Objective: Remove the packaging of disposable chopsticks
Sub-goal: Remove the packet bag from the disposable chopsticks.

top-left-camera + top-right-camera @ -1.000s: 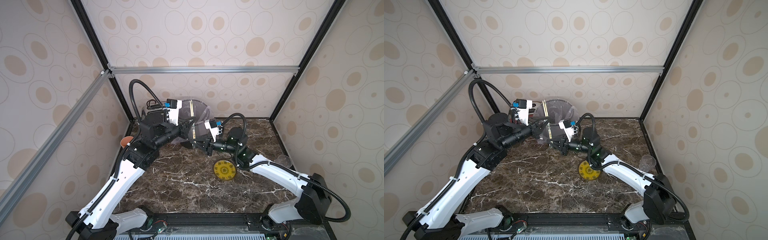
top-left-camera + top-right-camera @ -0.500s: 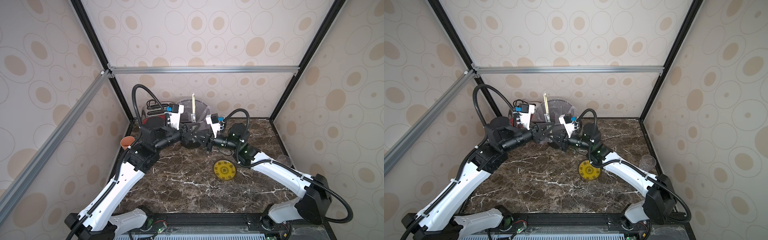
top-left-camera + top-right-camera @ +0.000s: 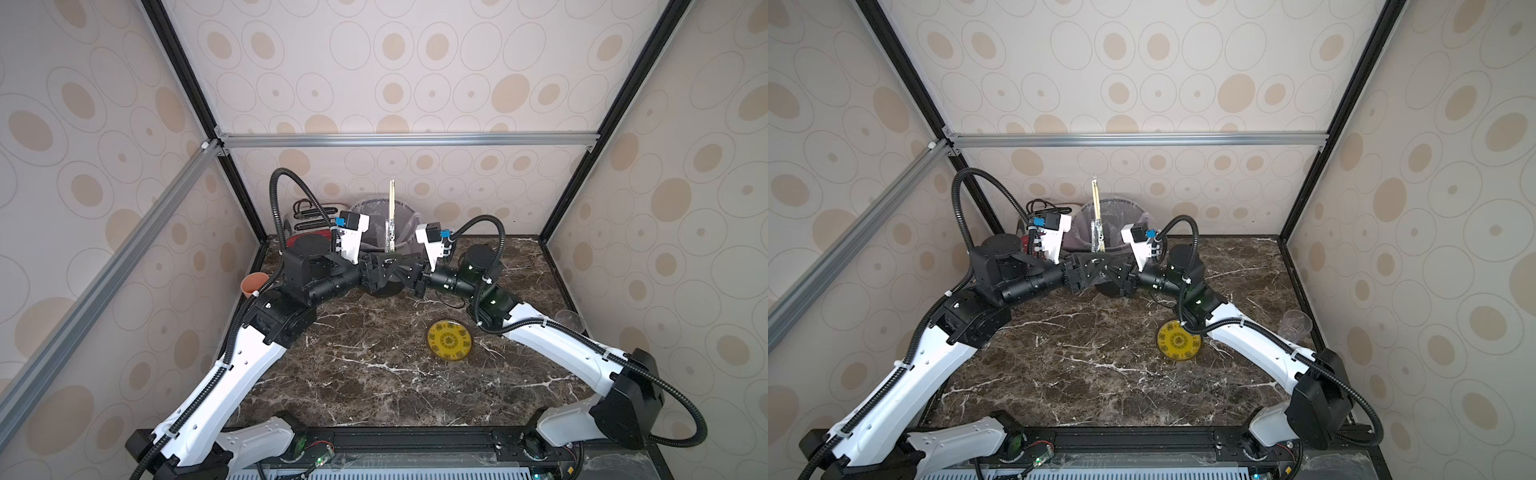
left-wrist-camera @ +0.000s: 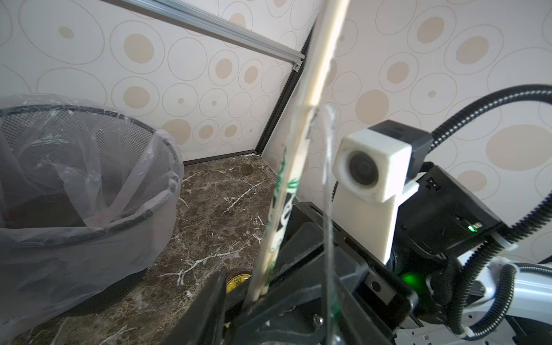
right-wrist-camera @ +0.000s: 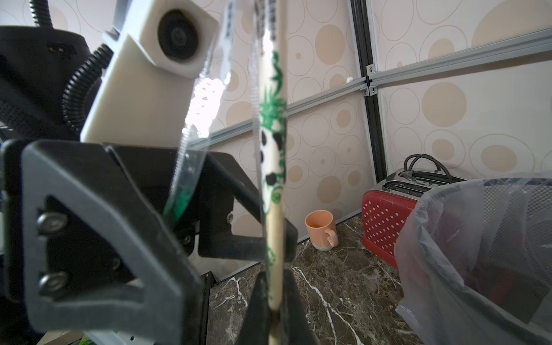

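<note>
A: What lies nearest on the marble table [image 3: 374, 374]?
B: A small yellow plate [image 3: 449, 341], flat, right of the middle. A clear cup [image 3: 1295, 326] stands by the right edge, slightly farther back

A: And the arms?
B: Both reach inward and meet behind the plate, in front of the bin. The right gripper [image 5: 276, 301] is clamped tight on the bottom end of the disposable chopsticks [image 3: 391, 203]. In both top views the sticks stand upright in the air

A: Where is the packaging?
B: The packaging [image 3: 390, 237] sits round the lower half of the sticks, down towards the right gripper. The upper half rises bare out of it. The right wrist view shows green and black print wrapped round the wood, and a loose clear flap hanging off to one side

A: Does the left gripper [image 3: 385, 266] hold that flap?
B: Its jaws stand partly apart, close beside the right gripper. The flap runs down between its two fingers. Whether either finger touches it I cannot tell

A: What is behind them?
B: An orange cup [image 3: 254, 284] stands at the left edge, about level with the grippers. Just behind the sticks is the black mesh bin [image 4: 143, 127] with its translucent liner [image 4: 74, 239]. A red dotted toaster [image 5: 385, 221] stands in the back left corner beside the bin
</note>
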